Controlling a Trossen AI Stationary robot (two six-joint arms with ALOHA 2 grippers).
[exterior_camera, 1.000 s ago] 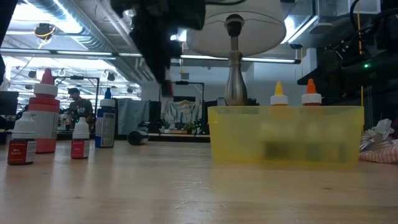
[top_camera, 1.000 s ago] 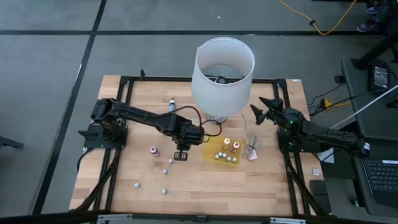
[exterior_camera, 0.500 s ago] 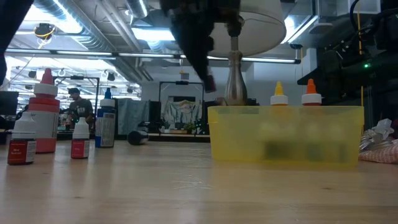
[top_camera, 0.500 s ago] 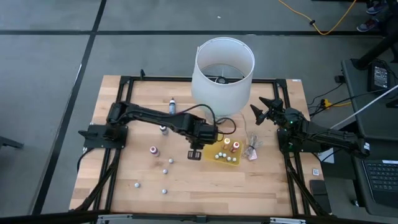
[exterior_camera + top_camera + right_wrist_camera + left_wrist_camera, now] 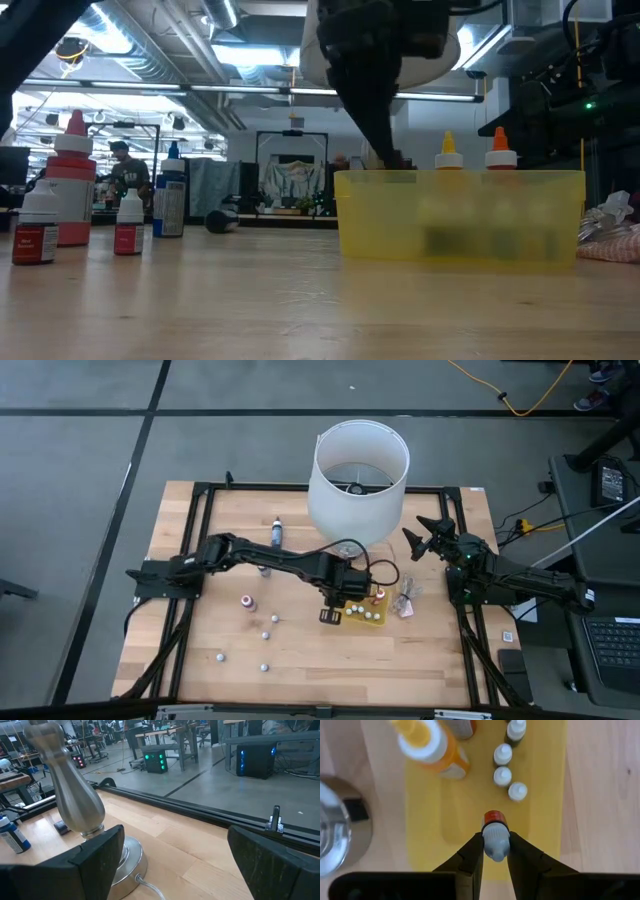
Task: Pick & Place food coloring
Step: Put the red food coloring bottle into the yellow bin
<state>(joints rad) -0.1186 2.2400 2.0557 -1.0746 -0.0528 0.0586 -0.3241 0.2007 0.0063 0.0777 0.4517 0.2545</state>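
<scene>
The food coloring is a set of tiny bottles. Two orange-topped ones and several small whitish ones stand in the yellow tray. Others stand loose on the table, such as a red-labelled one and a blue one. My left gripper points down over the tray's left end, shut on a small bottle with a grey cap and red label. My right gripper waits open at the far right, touching nothing. My left gripper pinches the small bottle at its grey cap between its two fingers. The fingers come from above, pointing steeply down. The bottle sits upright in the hold, cap up and red body below, over a bare part of the tray.
A lamp with a white shade and metal base stands just behind the tray. A crumpled clear wrapper lies to the tray's right. Small loose bottles dot the near left of the table, where most free room lies.
My left gripper has carried the small bottle toward the table's right edge, from over the bare wood to over the tray's left end, sinking slightly. It has stayed shut on the bottle.
</scene>
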